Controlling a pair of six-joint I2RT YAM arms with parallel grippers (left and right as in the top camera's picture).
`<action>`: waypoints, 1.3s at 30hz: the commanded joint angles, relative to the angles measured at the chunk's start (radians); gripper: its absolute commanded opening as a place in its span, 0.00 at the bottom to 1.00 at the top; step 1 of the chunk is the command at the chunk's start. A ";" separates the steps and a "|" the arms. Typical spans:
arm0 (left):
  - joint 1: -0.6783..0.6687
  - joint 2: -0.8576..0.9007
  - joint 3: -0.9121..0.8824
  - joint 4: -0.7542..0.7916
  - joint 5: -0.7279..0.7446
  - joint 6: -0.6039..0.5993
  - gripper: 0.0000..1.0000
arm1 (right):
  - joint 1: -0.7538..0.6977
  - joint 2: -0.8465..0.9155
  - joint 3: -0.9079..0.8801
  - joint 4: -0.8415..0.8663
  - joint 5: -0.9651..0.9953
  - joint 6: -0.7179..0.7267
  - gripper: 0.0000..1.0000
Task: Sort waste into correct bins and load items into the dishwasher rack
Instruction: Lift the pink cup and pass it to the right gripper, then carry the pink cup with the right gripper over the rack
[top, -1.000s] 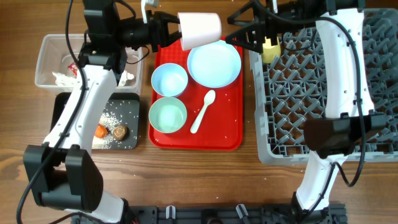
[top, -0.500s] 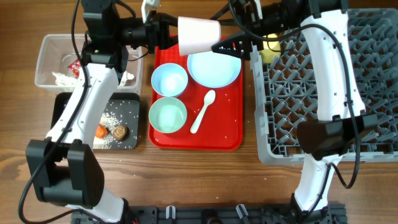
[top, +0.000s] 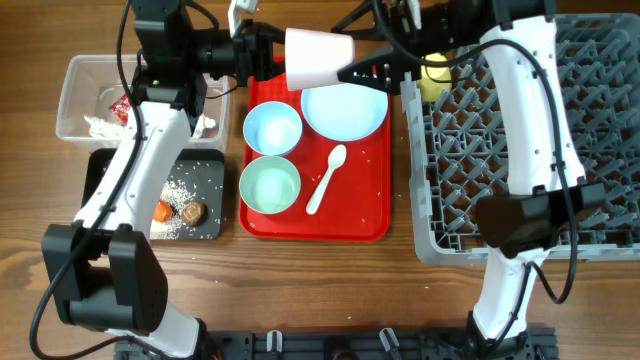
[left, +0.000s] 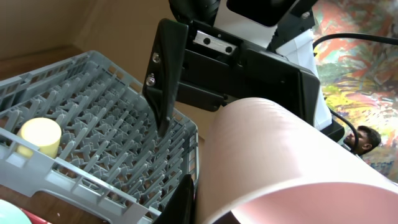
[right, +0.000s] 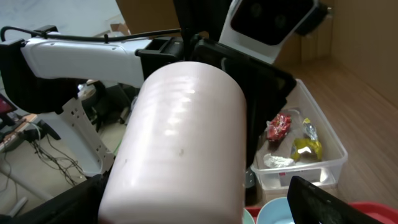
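The pink cup (top: 320, 57) (left: 280, 162) (right: 180, 143) hangs on its side above the back edge of the red tray, with my left gripper (top: 275, 52) shut on its rim. My right gripper (top: 352, 45) (right: 199, 211) is open, one finger on either side of the cup's closed end. A yellow cup (top: 432, 78) (left: 38, 137) stands in the grey dishwasher rack (top: 520, 150) (left: 93, 124). On the tray lie a light blue plate (top: 344, 106), a light blue bowl (top: 272, 128), a mint bowl (top: 269, 186) and a white spoon (top: 326, 180).
The red tray (top: 370, 215) sits between the bins and the rack. The clear tub (top: 75, 100) (right: 311, 162) holds tissue (right: 277, 162), a red wrapper (right: 278, 126) and a silver-yellow wrapper (right: 306, 146). Rice, a carrot (top: 162, 210) and a brown lump (top: 193, 211) lie in the black tray (top: 205, 180).
My right gripper has swung left from the rack's corner to the pink cup and now straddles its closed end. The left gripper holds the cup in nearly the same place.
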 joint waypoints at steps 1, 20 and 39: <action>0.000 0.008 0.008 0.006 0.023 -0.005 0.04 | 0.026 0.003 -0.003 0.015 -0.026 -0.025 0.90; 0.000 0.008 0.008 0.014 0.023 0.002 0.13 | 0.030 0.003 -0.003 0.017 -0.027 -0.024 0.45; 0.005 0.008 0.005 -0.173 0.011 0.115 0.13 | 0.029 0.003 -0.003 0.079 -0.027 0.036 0.18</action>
